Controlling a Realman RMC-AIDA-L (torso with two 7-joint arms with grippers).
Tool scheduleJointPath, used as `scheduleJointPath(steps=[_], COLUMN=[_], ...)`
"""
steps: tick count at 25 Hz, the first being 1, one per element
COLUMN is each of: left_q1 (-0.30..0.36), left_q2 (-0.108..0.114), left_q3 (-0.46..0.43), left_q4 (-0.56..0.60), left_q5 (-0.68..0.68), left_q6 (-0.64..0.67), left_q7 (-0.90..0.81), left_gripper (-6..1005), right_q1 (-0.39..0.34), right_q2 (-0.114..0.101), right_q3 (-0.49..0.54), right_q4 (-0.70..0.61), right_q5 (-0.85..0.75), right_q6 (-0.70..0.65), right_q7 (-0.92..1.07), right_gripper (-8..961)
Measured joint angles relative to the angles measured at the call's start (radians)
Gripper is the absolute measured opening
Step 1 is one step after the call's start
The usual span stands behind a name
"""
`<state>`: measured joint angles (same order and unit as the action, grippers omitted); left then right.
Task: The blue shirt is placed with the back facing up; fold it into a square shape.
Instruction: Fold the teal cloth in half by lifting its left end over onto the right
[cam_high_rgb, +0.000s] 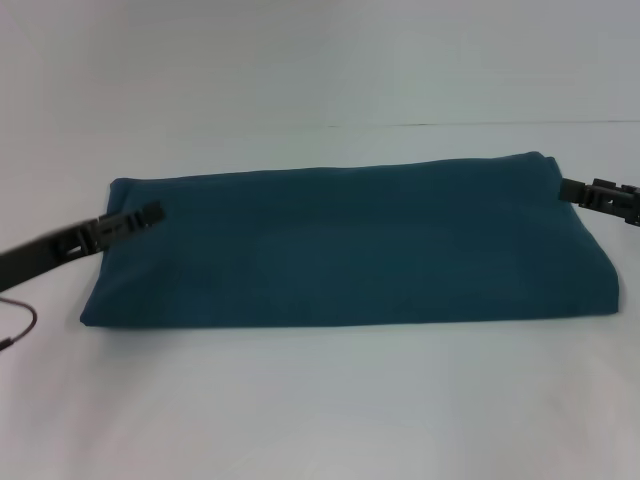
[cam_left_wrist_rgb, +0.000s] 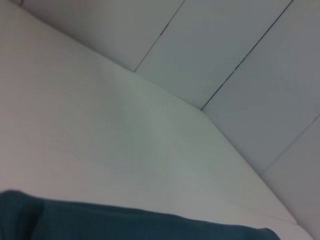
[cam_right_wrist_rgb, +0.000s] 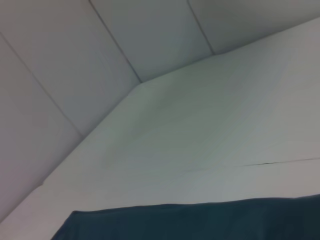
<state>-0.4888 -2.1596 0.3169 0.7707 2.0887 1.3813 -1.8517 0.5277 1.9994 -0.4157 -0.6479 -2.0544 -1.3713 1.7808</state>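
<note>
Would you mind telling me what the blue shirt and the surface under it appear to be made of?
The blue shirt looks like soft matte knit fabric, probably cotton-like: it lies in a folded slab with rounded edges and no shine. The table seems a smooth white hard surface, perhaps laminate; its exact material cannot be told. The left gripper and right gripper look like black plastic.
</note>
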Motion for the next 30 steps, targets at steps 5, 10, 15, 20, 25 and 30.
scheduleJointPath(steps=[5,10,15,20,25,30], left_q1=[0.048,0.078,0.099,0.107,0.108,0.115], left_q2=[-0.004,-0.003,0.001,0.006,0.014,0.017], left_q3=[-0.017,-0.057,-0.058,-0.055,-0.056,-0.058], left_q4=[0.002,0.003,0.037,0.083,0.107,0.11], left_q5=[-0.001,-0.013,0.002,0.053,0.113,0.164], left_q6=[0.056,0.098,0.125,0.161,0.2,0.232], left_q7=[-0.049,-0.061,-0.155,-0.269,-0.338,-0.391], left_gripper=[929,928,926,924,923,921], right_q1=[0.0,0.005,0.007,0.013,0.014,0.012], right_q2=[-0.018,-0.046,-0.064,-0.07,-0.07,-0.07], right_q3=[-0.008,-0.023,-0.028,-0.028,-0.028,-0.024], right_q4=[-0.001,-0.001,-0.001,-0.013,-0.015,-0.015], right_q5=[-0.003,-0.011,-0.011,-0.012,-0.012,-0.012], right_q6=[-0.045,-0.055,-0.058,-0.051,-0.04,-0.035], right_q7=[0.016,0.051,0.074,0.079,0.08,0.08], right_gripper=[839,839,839,839,839,838])
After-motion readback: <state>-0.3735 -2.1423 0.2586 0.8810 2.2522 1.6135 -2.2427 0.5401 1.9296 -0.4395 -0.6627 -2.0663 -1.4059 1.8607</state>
